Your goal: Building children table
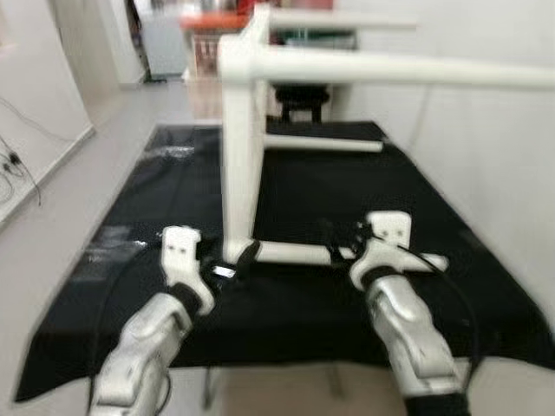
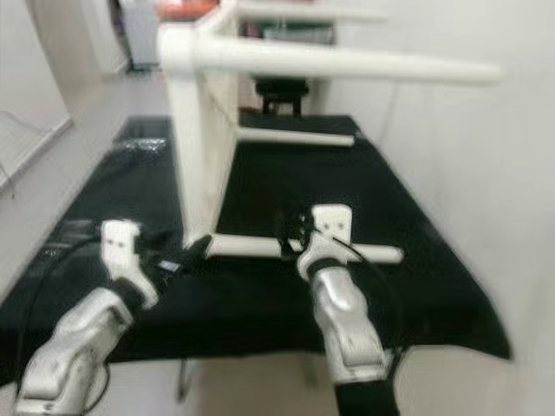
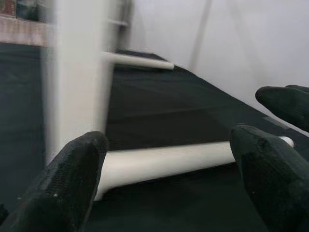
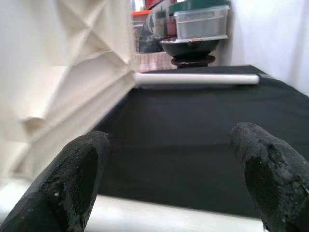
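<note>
A white children's table lies on its side on a black mat [image 1: 303,312]. Its top [image 1: 238,147] stands on edge, and the round legs stick out to the right. The lower near leg [image 1: 290,253] rests on the mat; the upper near leg [image 1: 390,68] juts out overhead. My left gripper [image 1: 236,263] is open at the base of the lower leg, which lies between its fingers [image 3: 79,164] in the left wrist view. My right gripper [image 1: 342,238] is open over the same leg [image 4: 145,212], further along, facing the top's underside [image 4: 63,72].
The far lower leg [image 1: 325,144] lies at the mat's back. A white wall [image 1: 494,173] runs close along the right. Cables [image 1: 17,169] hang by the left wall. A black stool [image 1: 301,100] and storage boxes [image 4: 200,21] stand behind the table.
</note>
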Available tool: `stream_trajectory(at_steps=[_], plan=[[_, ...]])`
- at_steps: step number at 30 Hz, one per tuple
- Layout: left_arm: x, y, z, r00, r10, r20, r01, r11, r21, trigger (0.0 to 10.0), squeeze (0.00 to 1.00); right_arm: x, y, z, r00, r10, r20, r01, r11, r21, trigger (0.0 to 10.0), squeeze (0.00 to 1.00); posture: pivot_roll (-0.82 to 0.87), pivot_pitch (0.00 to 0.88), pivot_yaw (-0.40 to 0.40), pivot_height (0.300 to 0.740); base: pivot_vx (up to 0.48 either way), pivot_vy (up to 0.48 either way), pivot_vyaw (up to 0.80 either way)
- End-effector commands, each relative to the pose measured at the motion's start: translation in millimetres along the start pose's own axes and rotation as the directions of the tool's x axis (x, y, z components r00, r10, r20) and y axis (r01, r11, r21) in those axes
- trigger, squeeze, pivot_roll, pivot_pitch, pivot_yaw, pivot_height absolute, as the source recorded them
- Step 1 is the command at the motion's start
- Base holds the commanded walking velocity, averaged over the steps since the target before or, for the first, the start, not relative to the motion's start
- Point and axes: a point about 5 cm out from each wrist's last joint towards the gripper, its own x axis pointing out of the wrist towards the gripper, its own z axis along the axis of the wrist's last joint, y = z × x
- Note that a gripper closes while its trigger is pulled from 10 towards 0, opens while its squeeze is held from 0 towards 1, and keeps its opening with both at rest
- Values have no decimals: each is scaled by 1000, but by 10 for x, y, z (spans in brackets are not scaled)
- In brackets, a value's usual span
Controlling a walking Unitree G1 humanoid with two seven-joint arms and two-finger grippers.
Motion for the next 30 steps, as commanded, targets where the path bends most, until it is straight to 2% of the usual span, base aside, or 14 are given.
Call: stream_trajectory(at_steps=[1,6,10,22,27,30], plan=[[5,-11,-5,1000,6,9,-6,1000,-13,10000,0,6,-34,-15,1000,-12,0,12,1000,3,10000,0,-81,0,-3,740,0,0,0],[6,1,-13,1000,9,10,-8,1000,-10,10000,0,8,-32,-39,1000,-9,-4,9,1000,4,10000,0,-84,0,-7,740,0,0,0],[12,39,-21,1000,23,-1,-23,998,54,10000,0,5,-38,-55,1000,-12,-6,12,1000,10,10000,0,-97,0,3,740,0,0,0],[-21,88,-92,998,51,-39,-48,996,76,10000,0,20,-123,-128,998,-43,-39,44,999,16,10000,0,-93,0,11,740,0,0,0],[-10,87,-114,998,39,-58,-33,994,108,10000,0,29,-101,-143,999,-30,-43,31,999,31,10000,0,-91,0,15,740,0,0,-800],[0,82,-118,997,34,-63,-27,993,118,10000,0,36,-98,-145,998,-30,-51,31,999,21,10000,0,-89,0,16,740,0,0,0]])
